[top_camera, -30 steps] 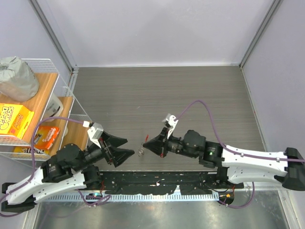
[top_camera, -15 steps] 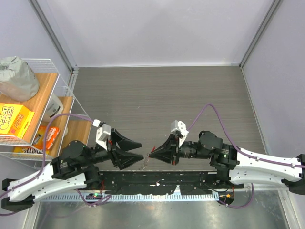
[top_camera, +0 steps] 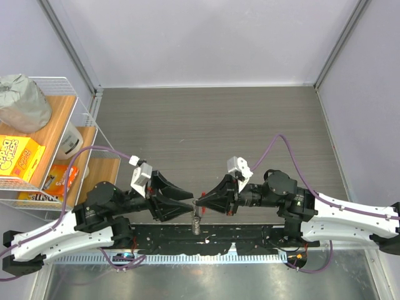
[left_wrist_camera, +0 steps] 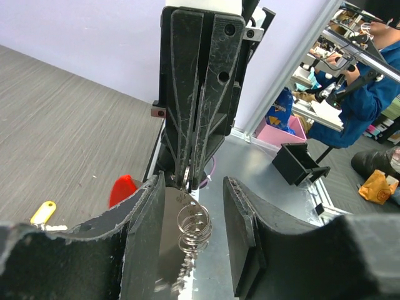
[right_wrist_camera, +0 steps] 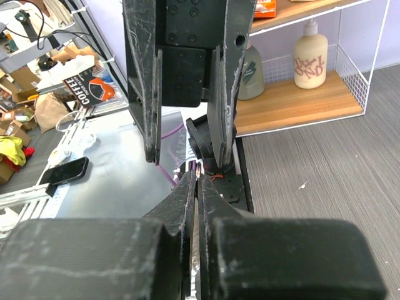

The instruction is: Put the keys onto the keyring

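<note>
Right gripper (right_wrist_camera: 197,182) clenching on silvery keyring (left_wrist_camera: 192,226), ring hanging between spread fingers (left_wrist_camera: 147,219) of left gripper (left_wrist_camera: 194,194); red plastic piece (left_wrist_camera: 122,190) and yellow-tagged key (left_wrist_camera: 42,212) outside left finger

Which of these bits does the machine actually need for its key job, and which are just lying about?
For the job:
- keyring, pinched in the right fingers
- left fingers, open on either side of it
- yellow-tagged key, outside the left finger

Just lying about:
- cream bottle
- phone
- yellow box
- grey bundle
</note>
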You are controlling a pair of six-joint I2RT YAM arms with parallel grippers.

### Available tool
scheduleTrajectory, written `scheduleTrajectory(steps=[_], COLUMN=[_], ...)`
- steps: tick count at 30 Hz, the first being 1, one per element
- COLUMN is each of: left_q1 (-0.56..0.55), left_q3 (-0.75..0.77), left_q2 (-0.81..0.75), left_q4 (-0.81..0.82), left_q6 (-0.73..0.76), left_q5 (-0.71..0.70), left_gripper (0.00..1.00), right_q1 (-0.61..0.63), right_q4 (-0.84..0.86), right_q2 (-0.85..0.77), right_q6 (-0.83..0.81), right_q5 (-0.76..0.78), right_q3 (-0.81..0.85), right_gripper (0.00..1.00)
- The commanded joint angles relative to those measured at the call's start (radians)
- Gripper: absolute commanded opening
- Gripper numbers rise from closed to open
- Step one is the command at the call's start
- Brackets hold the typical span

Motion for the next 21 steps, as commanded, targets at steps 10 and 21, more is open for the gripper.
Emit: scheduleTrajectory(steps=[10,21], left_q1=[-0.001,-0.001], left_q3=[-0.015,-0.014], left_q2=[0.015,0.02], left_q4=[0.076,0.07], left_q6=[-0.013,-0.004], left_q5=[0.029,0.033], left_gripper=[0.62,0.59], right_q1=[0.029,0.049], right_q4=[0.046,0.025], right_q2=[0.018,0.058], right_q6=[-0.034,-0.048], right_q5=[0.026,0.041], right_q3=[0.11,0.152], right_gripper=[0.05,0.05])
